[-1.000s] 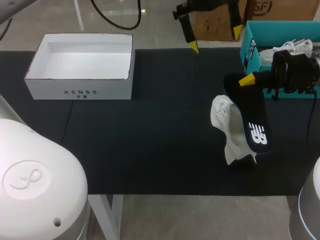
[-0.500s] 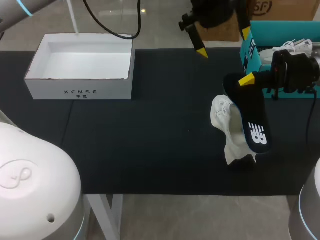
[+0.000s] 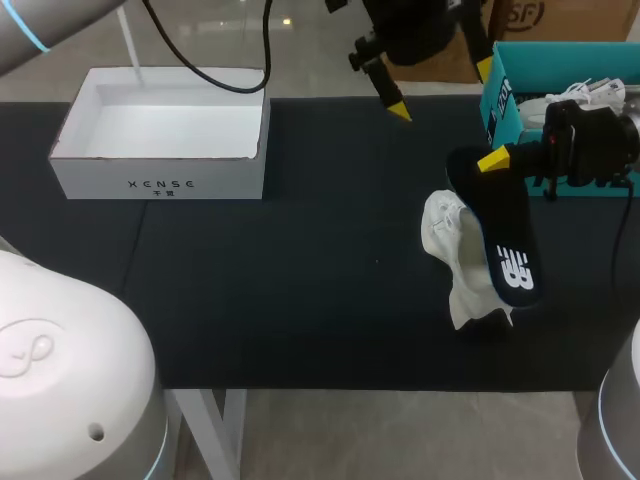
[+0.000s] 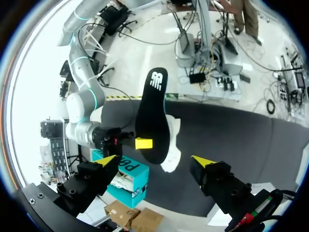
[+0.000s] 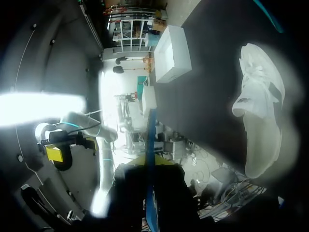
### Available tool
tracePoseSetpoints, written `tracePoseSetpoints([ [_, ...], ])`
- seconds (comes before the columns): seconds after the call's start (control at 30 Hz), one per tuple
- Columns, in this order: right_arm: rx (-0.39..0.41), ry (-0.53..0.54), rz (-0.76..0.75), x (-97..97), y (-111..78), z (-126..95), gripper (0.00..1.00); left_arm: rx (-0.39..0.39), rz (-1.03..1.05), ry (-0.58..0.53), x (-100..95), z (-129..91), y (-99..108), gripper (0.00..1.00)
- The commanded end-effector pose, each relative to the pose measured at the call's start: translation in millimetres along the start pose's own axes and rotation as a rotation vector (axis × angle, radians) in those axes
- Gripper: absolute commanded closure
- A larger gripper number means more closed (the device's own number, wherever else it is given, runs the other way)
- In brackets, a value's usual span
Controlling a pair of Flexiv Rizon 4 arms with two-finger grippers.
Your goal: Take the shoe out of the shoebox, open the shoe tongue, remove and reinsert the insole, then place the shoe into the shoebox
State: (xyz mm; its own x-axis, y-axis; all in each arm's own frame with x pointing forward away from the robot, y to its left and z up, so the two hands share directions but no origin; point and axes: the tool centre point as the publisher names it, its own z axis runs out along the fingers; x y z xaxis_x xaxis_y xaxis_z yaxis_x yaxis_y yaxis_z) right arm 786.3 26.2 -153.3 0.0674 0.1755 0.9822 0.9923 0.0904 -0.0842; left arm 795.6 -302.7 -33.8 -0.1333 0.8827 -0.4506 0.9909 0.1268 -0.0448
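Underneath everything, the black table (image 3: 300, 280) spans the head view; at its rear left stands an open white box (image 3: 160, 185), and at its rear right the teal shoebox (image 3: 497, 100), with something white and laced inside. Next, the white shoe (image 3: 455, 255) lies on its side on the table, right of middle and in front of the shoebox; the dark insole (image 3: 505, 240), white mark upward, overlaps the shoe's right side, though I cannot tell whether they touch. The right gripper (image 3: 494, 159) comes in from the shoebox side and is clamped on the insole's far end; its wrist view shows the insole (image 5: 150, 169) edge-on between the fingers. The left gripper (image 3: 441, 88) hangs over the table's rear edge, fingers spread wide and holding nothing; its own view (image 4: 154, 162) looks onto the insole and shoe.
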Motion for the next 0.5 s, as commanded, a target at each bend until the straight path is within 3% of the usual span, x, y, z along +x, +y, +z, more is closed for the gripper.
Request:
tracePoseSetpoints([
  [0.03, -0.001, -0.004, 0.001, 0.4, -0.7, 0.0, 1.00, -0.040, 0.011, -0.161, 5.5, -2.2, -1.2, 0.00],
  [0.1, -0.001, -0.004, 0.001, 0.4, -0.7, 0.0, 1.00, -0.097, 0.064, -0.276, 14.7, 1.7, -6.1, 0.00],
  [0.23, -0.001, -0.004, 0.001, 0.4, -0.7, 0.0, 1.00, -0.107, 0.070, -0.611, 41.7, 12.0, -14.2, 0.00],
  [0.5, -0.001, -0.004, 0.001, 0.4, -0.7, 0.0, 1.00, -0.094, 0.068, -0.793, 78.5, 32.4, -23.4, 0.00],
])
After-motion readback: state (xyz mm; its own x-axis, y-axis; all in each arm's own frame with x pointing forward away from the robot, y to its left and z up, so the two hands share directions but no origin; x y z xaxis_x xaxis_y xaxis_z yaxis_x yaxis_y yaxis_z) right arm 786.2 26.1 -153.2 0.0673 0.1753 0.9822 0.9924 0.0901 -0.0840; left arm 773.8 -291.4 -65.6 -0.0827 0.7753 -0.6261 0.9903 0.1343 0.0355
